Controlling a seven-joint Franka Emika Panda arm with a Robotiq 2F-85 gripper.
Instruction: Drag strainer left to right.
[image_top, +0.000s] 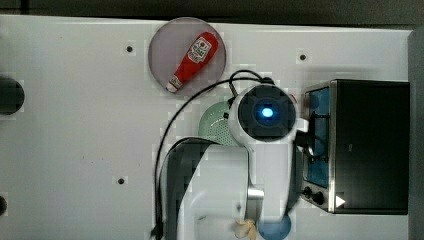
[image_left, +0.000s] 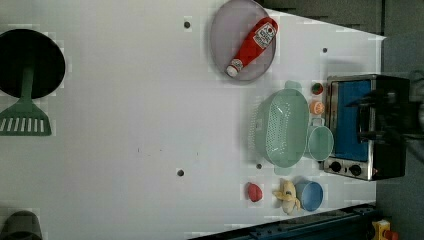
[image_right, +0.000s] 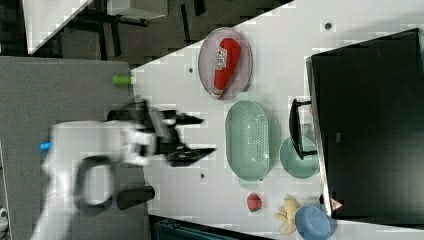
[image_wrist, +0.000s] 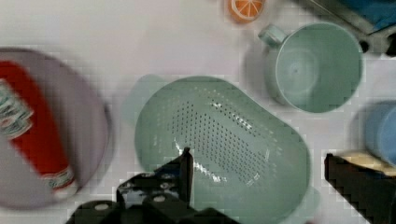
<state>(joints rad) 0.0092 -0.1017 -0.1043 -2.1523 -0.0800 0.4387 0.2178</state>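
Wrist view: jaws spread wide & empty above the strainer (image_wrist: 224, 144), which sits on the tabletop (image_left: 125, 125) btwn plate (image_wrist: 100, 140) & cup (image_wrist: 317, 67); prob. light, stiff, slick plastic, so hook the rim/end tab.

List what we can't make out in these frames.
- Strainer, top view: mostly hidden under the arm.
- Ketchup bottle, wrist view: blurred, label unreadable, cut by the frame edge.
- End effector, right view: motion-smeared.
- Toaster oven interior, right view: hidden by its dark top.
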